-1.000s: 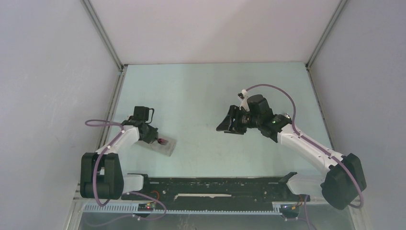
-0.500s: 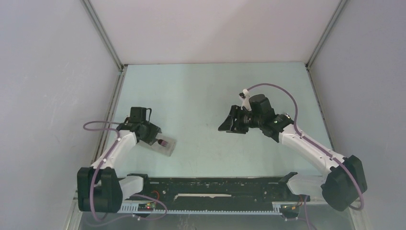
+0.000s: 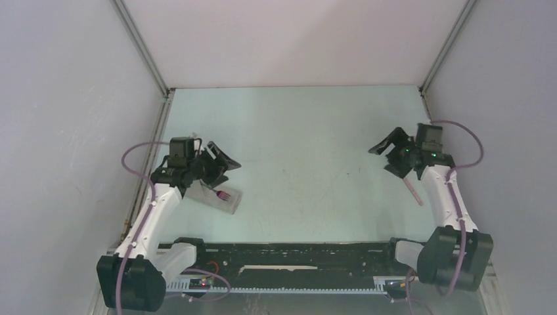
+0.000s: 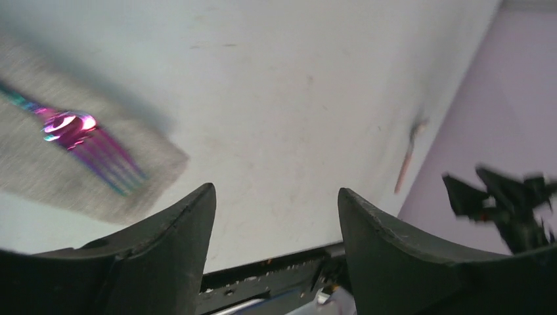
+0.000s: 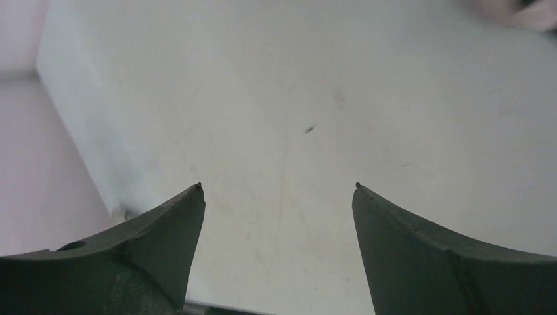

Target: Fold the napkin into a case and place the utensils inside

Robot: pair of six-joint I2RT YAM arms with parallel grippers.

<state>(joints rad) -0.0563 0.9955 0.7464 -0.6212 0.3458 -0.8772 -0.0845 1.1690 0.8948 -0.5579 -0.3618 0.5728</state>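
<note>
Two utensils, two places. Fork (image 4: 92, 147) lies at the case (image 4: 39, 180) on the left near side of the table (image 3: 295, 125), tines out over the cloth. The wrist view is blurred, so I cannot tell whether its handle is tucked under a fold or only lying on top. Spoon (image 3: 414, 189) lies bare at the right, well apart from the case, close by the right arm.

Left gripper (image 4: 276, 197): spread, nothing between its fingers, well above the table. Right gripper (image 5: 278, 190): spread, empty, over bare table beyond the spoon.

Step in hand, as I judge it: fetch the spoon, right arm being nearest. Come down over mid-handle with the fingers straddling it crosswise. Keep the pads low to the surface, since the metal is thin and flat. Close gently and lift level. The left could pin the case mouth while the spoon slides in alongside the fork.
</note>
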